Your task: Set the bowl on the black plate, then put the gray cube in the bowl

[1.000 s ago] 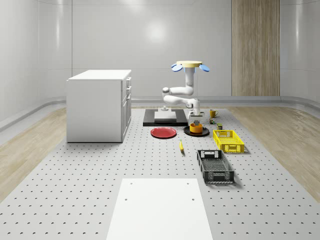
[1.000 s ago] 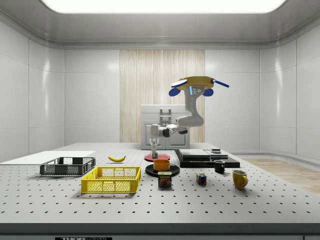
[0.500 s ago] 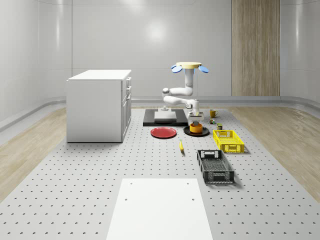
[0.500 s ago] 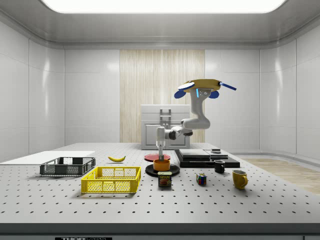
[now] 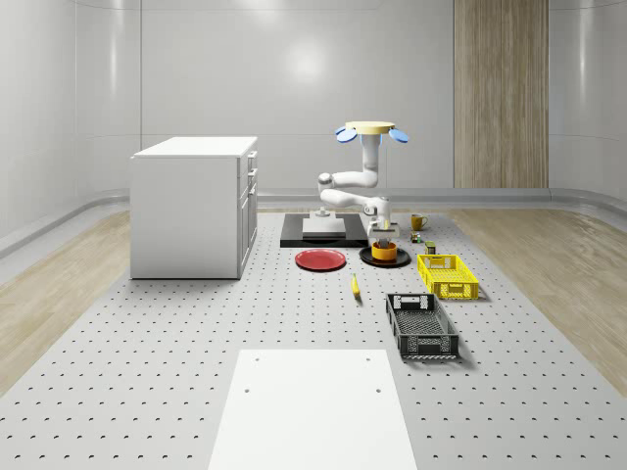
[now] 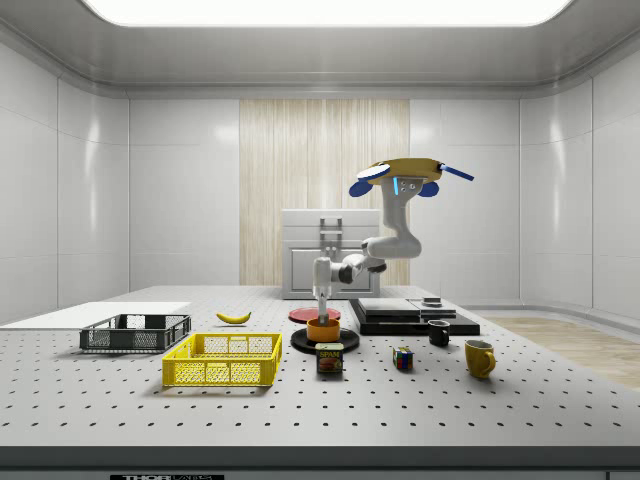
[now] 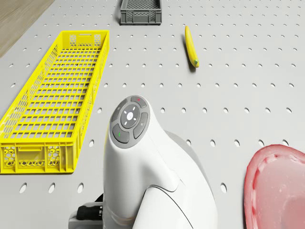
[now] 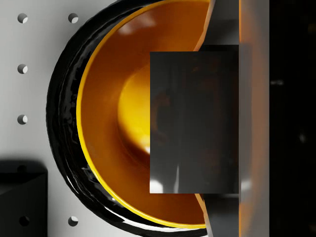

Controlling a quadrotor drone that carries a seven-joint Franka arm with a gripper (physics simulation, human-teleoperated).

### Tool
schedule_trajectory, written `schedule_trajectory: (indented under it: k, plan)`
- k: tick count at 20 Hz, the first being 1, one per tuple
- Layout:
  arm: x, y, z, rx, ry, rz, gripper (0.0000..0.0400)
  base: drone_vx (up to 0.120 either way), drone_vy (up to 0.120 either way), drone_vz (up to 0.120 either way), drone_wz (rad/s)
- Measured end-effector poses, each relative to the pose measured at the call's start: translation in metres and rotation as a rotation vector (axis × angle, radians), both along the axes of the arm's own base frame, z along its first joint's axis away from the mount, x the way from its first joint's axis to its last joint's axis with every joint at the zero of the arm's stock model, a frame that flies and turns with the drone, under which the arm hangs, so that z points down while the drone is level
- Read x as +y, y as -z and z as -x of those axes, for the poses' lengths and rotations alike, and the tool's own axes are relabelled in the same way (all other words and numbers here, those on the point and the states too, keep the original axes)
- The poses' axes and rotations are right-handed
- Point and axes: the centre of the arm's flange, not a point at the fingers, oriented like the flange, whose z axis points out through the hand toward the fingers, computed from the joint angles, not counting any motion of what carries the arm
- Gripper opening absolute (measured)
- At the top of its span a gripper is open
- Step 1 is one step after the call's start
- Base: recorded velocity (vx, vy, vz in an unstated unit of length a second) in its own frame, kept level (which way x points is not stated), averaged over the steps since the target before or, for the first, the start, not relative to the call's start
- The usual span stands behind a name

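Observation:
The orange bowl (image 5: pixel 389 254) (image 6: pixel 323 330) sits on the black plate (image 5: pixel 367 258) (image 6: pixel 300 343). The drone (image 5: pixel 371 128) (image 6: pixel 408 172) hovers behind the plate, its arm bent down to the bowl. My gripper (image 5: pixel 385 238) (image 6: pixel 322 312) hangs straight over the bowl, just above its rim. In the wrist view the gray cube (image 8: pixel 194 118) is clamped between the fingers (image 8: pixel 224 22), with the bowl's inside (image 8: pixel 113 128) and the plate's rim (image 8: pixel 59 123) directly below it.
A red plate (image 5: pixel 320 259) lies beside the black plate. A yellow crate (image 5: pixel 447 275), a black crate (image 5: pixel 420 325) and a banana (image 5: pixel 355 285) lie nearer the front. A white cabinet (image 5: pixel 194 206) stands at the whole-scene view's left. A can (image 6: pixel 330 359) and mugs (image 6: pixel 438 333) are close by.
The drone has shifted toward the side view's right. The gripper with the cube has moved over the bowl and come down closer to its rim.

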Motion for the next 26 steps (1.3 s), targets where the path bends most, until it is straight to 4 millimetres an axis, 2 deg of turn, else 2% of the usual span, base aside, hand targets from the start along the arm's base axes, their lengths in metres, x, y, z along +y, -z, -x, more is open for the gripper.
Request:
schedule_trajectory:
  k: [11, 14, 20, 26]
  plan:
    - [-0.011, -0.029, 0.000, 0.000, 0.000, 0.000, 0.0250, 0.000, 0.000, 0.000, 0.000]
    - [-0.012, -0.033, 0.000, 0.000, 0.000, 0.000, 0.0329, 0.000, 0.000, 0.000, 0.000]
    - [-0.012, -0.017, 0.000, 0.000, 0.000, 0.000, 0.0380, 0.000, 0.000, 0.000, 0.000]
    - [-0.012, 0.004, 0.000, 0.000, 0.000, 0.000, 0.0396, 0.000, 0.000, 0.000, 0.000]
